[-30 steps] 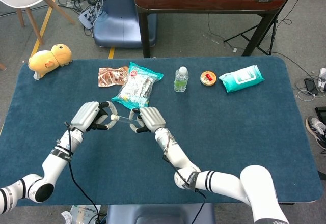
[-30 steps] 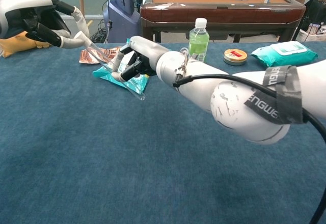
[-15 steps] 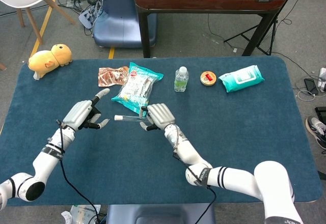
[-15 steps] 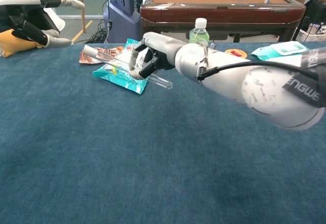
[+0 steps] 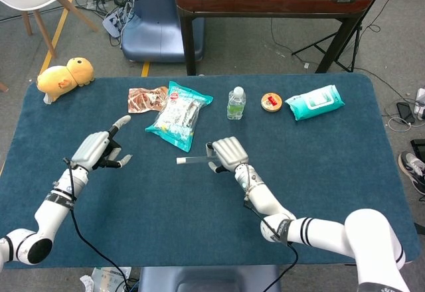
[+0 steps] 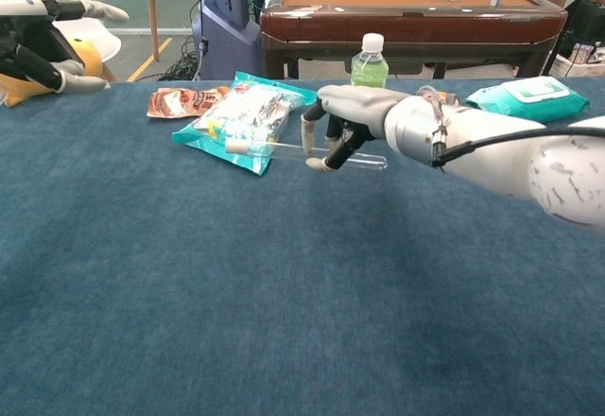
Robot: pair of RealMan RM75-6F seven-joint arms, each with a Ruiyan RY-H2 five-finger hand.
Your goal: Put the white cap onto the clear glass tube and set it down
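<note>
My right hand holds the clear glass tube level above the blue table, near the middle. The white cap sits on the tube's left end, pointing toward my left side. My left hand hovers over the left part of the table, well apart from the tube. Its fingers are spread, one pointing up and away, and it holds nothing.
A teal snack bag lies just behind the tube, with a brown packet beside it. A small green bottle, a round tin and a wipes pack line the back. A yellow plush sits far left.
The capped tube has left my left hand. My right hand has carried it rightward, toward the table's middle. My left hand has opened and drawn back to the left.
</note>
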